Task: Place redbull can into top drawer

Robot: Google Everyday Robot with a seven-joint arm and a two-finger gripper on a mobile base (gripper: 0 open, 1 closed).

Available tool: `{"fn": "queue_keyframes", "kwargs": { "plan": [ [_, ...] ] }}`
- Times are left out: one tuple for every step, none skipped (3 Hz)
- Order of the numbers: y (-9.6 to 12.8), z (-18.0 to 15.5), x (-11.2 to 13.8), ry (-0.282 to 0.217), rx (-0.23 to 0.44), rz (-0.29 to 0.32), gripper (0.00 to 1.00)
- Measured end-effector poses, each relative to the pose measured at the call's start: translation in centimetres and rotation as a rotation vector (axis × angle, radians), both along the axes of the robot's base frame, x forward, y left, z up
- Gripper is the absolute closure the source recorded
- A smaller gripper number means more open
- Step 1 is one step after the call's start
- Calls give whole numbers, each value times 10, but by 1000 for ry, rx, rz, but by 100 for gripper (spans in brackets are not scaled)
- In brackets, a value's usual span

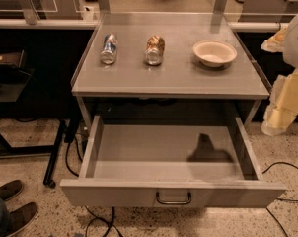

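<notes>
The top drawer (pixel 173 194) was found pulled fully out, its grey bed bare except for a dark shadow, so the opening step could be judged as done. The carrying was not yet begun: the redbull can (pixel 109 48) was seen lying on its side on the tabletop (pixel 188 80), well apart from the gripper (pixel 276 118) and far off to its left, at the table's opposite end. The gripper was held at the right edge of the view, just beside the table's right side and above the drawer's right corner. Nothing was seen in its hold, and it was fully open.

Reaching, grasping, carrying and lowering into the drawer were all judged to be left. Between the gripper and the redbull can, a pale bowl (pixel 214 53) lay nearest, then a brown-and-gold can (pixel 154 50) on its side; both would have to be passed over or around. Cables (pixel 97 221) and a pair of shoes (pixel 11 201) were noted on the floor, far left of and below the gripper.
</notes>
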State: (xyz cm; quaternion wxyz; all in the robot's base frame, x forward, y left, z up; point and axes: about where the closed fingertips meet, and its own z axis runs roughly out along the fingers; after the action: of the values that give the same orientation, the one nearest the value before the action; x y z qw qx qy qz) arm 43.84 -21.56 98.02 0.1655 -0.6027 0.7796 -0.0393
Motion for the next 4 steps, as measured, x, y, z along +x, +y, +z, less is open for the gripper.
{"fn": "queue_keyframes", "kwargs": {
  "plan": [
    [0, 0, 0, -1, 0, 0, 0],
    [31, -4, 22, 23, -34, -5, 0],
    [34, -3, 25, 16, -33, -5, 0],
    [43, -11, 36, 10, 30, -95, 0]
  ]
}}
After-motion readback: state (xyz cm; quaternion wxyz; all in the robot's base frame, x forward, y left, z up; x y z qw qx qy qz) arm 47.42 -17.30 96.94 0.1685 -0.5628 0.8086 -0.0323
